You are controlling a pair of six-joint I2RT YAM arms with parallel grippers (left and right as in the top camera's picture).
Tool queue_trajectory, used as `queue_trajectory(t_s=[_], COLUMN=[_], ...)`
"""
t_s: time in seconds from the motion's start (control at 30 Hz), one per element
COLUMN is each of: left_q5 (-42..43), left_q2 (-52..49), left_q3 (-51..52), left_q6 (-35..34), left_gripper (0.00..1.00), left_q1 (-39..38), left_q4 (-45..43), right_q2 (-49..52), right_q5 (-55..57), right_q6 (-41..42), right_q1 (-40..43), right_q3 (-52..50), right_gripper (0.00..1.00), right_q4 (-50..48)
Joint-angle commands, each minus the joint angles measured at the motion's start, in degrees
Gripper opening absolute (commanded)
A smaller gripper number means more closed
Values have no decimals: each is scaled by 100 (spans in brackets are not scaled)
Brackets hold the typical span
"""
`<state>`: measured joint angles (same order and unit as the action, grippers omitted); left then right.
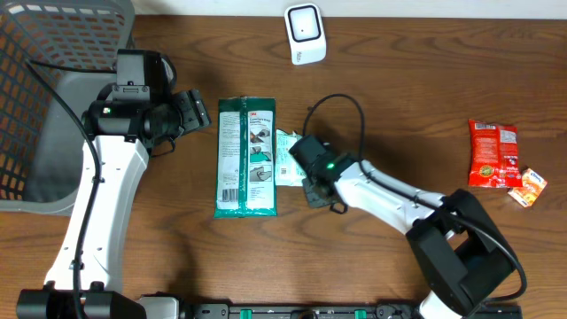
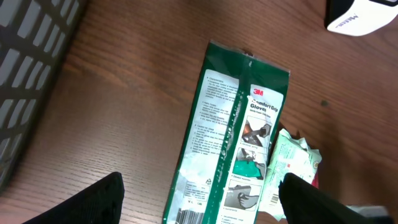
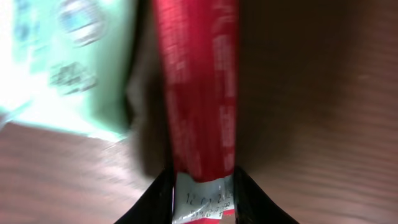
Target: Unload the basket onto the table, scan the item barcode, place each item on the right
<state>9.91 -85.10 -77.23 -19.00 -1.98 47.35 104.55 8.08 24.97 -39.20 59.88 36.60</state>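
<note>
only the right wrist view shows the right gripper [image 3: 202, 196] clamped on the end of a red packet [image 3: 199, 93]. overhead, the gripper hides it, just beside the green glove pack [image 1: 246, 155]. the left gripper [image 2: 205, 202] stands wide apart near that pack, holding nothing.

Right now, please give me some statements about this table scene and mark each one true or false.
1. The green plastic glove package lies flat on the brown wooden table. True.
2. The white boxy scanner stands inside the grey mesh basket. False: it stands on the table, outside the basket.
3. The right end effector grips a narrow red packet. True.
4. The left end effector holds the glove package. False: it is open and holds nothing.
</note>
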Motion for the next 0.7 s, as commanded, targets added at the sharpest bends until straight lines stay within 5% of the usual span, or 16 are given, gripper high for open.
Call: queue_trajectory(t_s=[0.0,0.23,0.67], left_q5=[-55,-55,-55], left_q2=[-52,-52,-52], left_q3=[9,9,9], left_q6=[81,81,81], left_gripper=[81,81,81], left_q1=[20,20,20], left_q4=[4,4,4], right_q2=[55,55,-555], right_q5=[232,-232,-330], right_q6=[-271,-946,-1781], right_q1=[431,1228,1473], right_q3=[-79,-79,726], right_gripper=[26,23,41], right_q4=[44,214,820])
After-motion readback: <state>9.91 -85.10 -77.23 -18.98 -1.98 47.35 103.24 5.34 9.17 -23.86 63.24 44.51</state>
